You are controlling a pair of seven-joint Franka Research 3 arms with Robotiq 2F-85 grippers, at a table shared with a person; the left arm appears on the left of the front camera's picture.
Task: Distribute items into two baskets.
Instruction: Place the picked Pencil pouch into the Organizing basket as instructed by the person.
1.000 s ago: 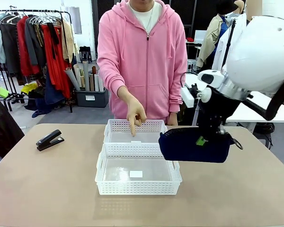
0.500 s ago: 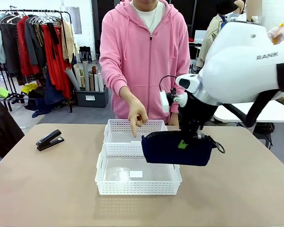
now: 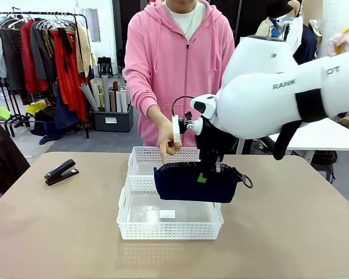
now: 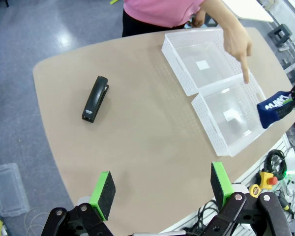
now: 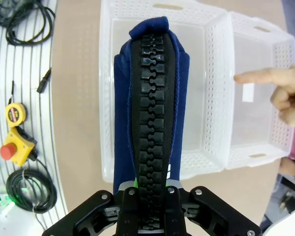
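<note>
My right gripper (image 3: pixel 205 174) is shut on the top edge of the dark navy pouch (image 3: pixel 195 185). The pouch hangs over the right half of the near white basket (image 3: pixel 168 232). The right wrist view looks down the zipper of the pouch (image 5: pixel 147 98), with this basket's wall (image 5: pixel 106 98) below it. The far basket (image 3: pixel 145 156) touches the near one, and the person's hand (image 3: pixel 168 142) points a finger down at it. The black stapler (image 3: pixel 61 172) lies at the table's left. High over the table, my left gripper (image 4: pixel 160 184) stands open, with the stapler (image 4: pixel 95 98) far below.
The person in a pink hoodie (image 3: pixel 180 64) stands at the far edge behind the baskets. A clothes rack (image 3: pixel 46 58) and other tables are beyond. Cables, a tape measure and a red-buttoned box (image 5: pixel 17 147) lie beside the table.
My right arm has carried the pouch leftward, from beside the baskets' right side to above the near basket. The person's pointing hand stays over the far basket.
</note>
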